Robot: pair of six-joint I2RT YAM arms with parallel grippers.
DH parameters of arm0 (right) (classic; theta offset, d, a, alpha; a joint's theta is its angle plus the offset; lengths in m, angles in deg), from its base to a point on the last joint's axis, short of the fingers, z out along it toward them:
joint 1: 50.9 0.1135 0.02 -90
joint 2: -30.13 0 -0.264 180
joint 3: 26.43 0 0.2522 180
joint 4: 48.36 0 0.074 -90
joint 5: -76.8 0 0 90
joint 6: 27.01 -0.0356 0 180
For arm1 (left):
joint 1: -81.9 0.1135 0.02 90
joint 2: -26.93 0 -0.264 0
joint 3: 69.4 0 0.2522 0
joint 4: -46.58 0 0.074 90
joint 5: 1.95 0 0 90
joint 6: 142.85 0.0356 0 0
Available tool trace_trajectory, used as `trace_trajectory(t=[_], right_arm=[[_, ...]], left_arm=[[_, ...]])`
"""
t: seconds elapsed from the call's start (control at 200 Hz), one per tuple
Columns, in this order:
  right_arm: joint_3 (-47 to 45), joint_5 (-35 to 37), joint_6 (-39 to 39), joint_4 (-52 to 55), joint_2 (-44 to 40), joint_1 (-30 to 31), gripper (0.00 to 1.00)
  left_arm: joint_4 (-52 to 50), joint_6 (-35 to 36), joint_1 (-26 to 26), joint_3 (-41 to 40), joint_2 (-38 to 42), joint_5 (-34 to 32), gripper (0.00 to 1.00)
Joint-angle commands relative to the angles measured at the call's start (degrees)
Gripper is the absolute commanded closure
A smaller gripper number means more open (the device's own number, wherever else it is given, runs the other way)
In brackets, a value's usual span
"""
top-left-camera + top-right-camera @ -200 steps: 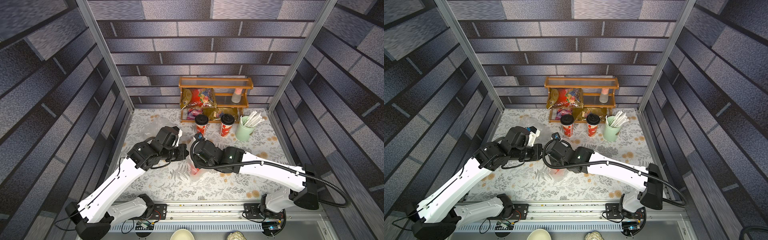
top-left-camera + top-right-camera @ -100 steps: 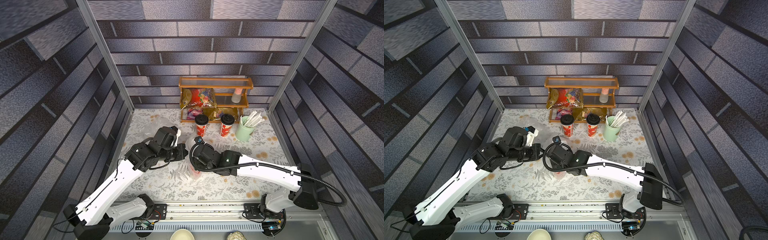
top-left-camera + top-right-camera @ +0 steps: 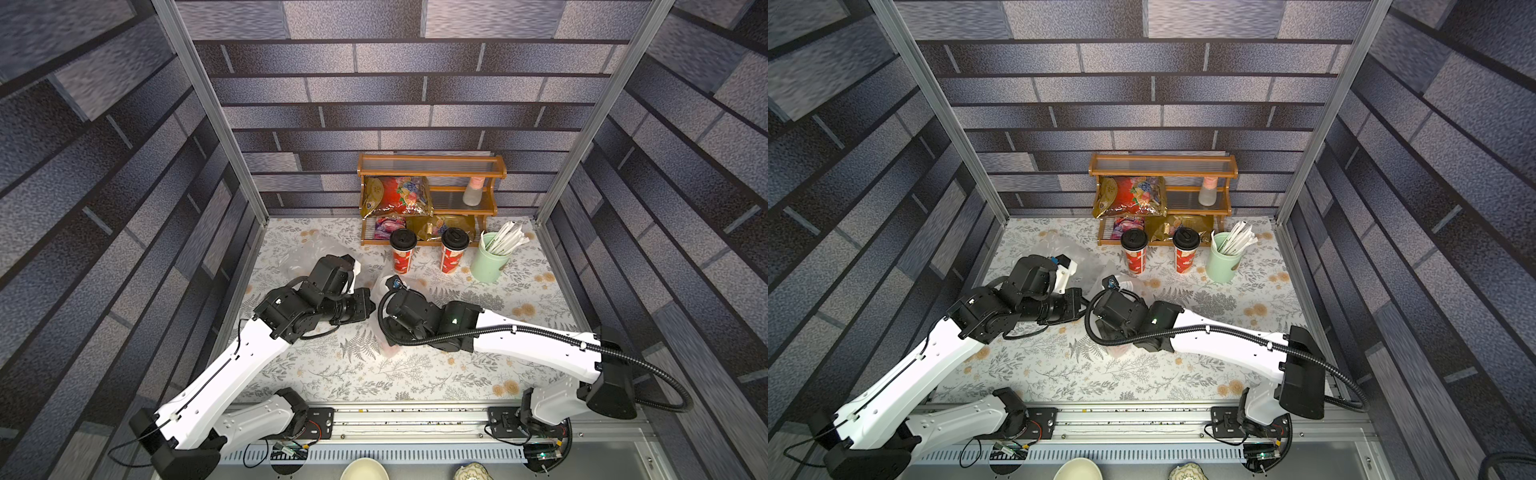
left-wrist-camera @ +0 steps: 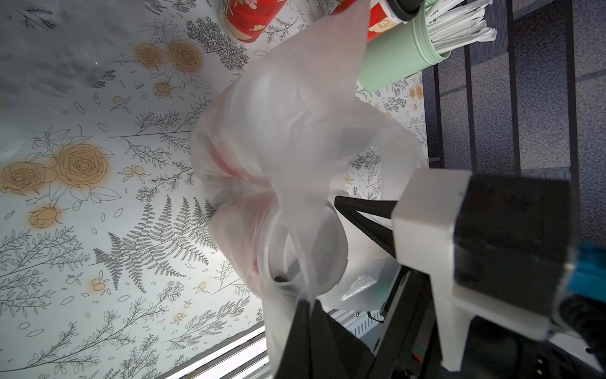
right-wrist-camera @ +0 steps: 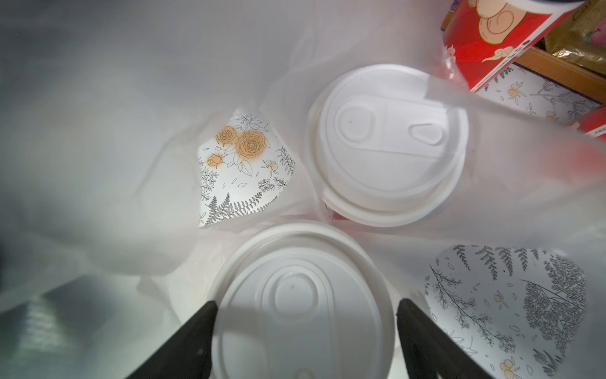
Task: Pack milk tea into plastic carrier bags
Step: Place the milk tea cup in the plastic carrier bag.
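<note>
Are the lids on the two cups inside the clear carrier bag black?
No: the right wrist view shows two white dome lids inside the clear plastic carrier bag, none black.

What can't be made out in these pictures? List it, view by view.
- Both top views: the right arm hides the bagged white-lidded cups, bar a red sliver.
- Right wrist view: lids hide those cups' bodies; the edge cuts off a black-lidded cup.
- Left wrist view: the carrier bag film blurs the cups inside.
- In a top view: the left arm hides part of a second bag.
</note>
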Motion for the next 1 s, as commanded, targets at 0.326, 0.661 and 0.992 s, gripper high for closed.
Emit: trace_trajectory(t=[0.326, 0.661, 0.992], right_arm=[[12.04, 1.77, -1.38, 11.89, -3.53, -0.97, 0.15], [15.33, -8.5, -3.64, 15.21, -1.18, -5.84, 0.44], [14.36, -23.01, -2.72, 10.4, 4.84, -5.87, 0.69]], left_arm=[[-1.81, 1.52, 2.13, -1.11, 0.87, -0.05, 0.81], [-1.12, 3.72, 4.5, -0.16, -0.12, 1.95, 0.42], [-2.32, 6.18, 6.48, 0.7, -2.11, 2.5, 0.69]])
